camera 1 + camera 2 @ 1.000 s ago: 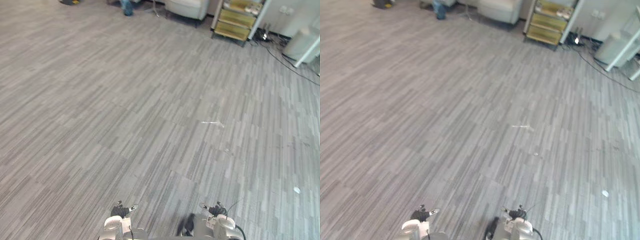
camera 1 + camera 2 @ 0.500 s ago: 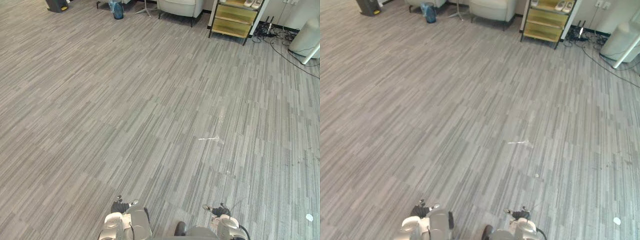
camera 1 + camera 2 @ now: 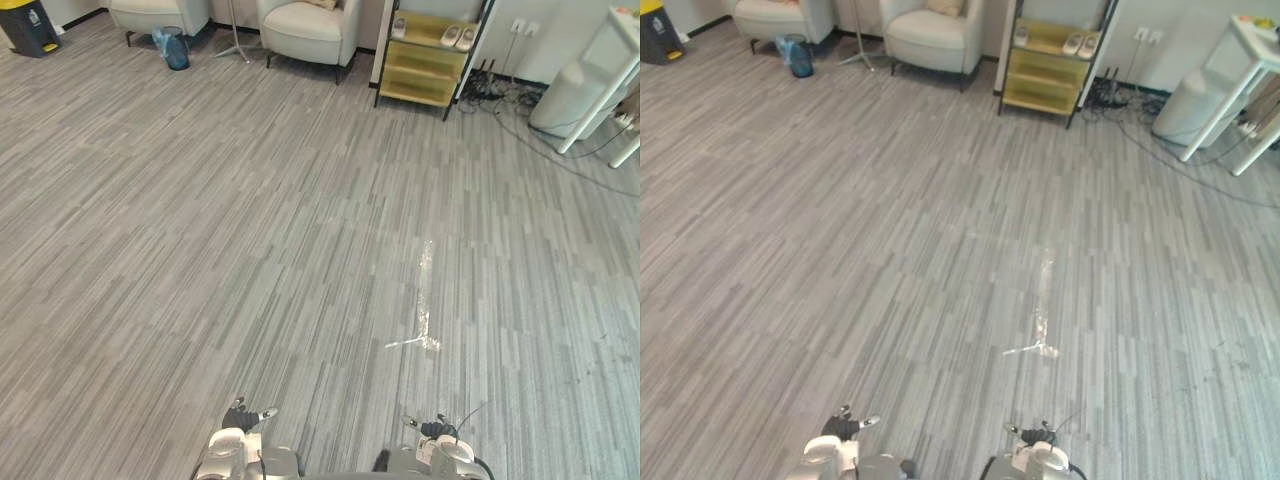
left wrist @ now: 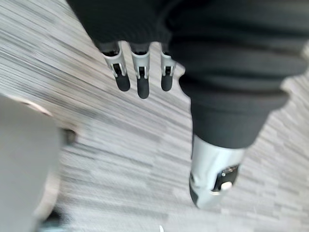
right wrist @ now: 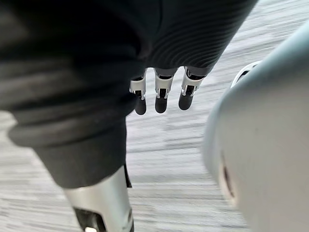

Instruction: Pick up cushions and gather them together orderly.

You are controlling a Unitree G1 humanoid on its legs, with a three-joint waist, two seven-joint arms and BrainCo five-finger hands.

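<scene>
Its gaze has lifted to a cream padded armchair [image 3: 300,22] far beyond the left hand [image 4: 143,82] and right hand [image 5: 161,95], both slack-fingered and empty; likely hunting cushions.

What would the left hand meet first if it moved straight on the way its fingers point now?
Most likely the grey floor: the left hand hangs with straight fingers aimed at it, and nothing lies between in the wrist view.

Grey striped floor [image 3: 250,250] — cream armchair [image 3: 305,22], yellow shelf [image 3: 425,62] by far wall.
</scene>
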